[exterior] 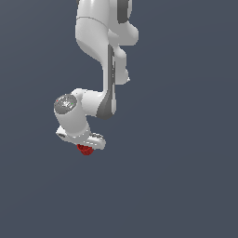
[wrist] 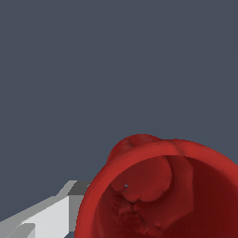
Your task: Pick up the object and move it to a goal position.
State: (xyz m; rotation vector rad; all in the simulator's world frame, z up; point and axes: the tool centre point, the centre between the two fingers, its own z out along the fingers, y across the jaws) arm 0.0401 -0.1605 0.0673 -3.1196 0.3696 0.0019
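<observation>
The white Panda arm (exterior: 102, 56) descends from the top of the exterior view against a plain grey background. Its gripper (exterior: 86, 148) is closed on the red cup-like object (exterior: 85, 149), which protrudes just beneath it. In the wrist view, one grey finger (wrist: 46, 216) touches the object's outer wall beside its open, knobbly interior.

The backdrop (exterior: 186, 186) is one flat slate blue-grey field filling both views edge to edge. It shows no seam, edge or texture, so floor and wall cannot be told apart. The light is even and soft, casting no visible shadows anywhere.
</observation>
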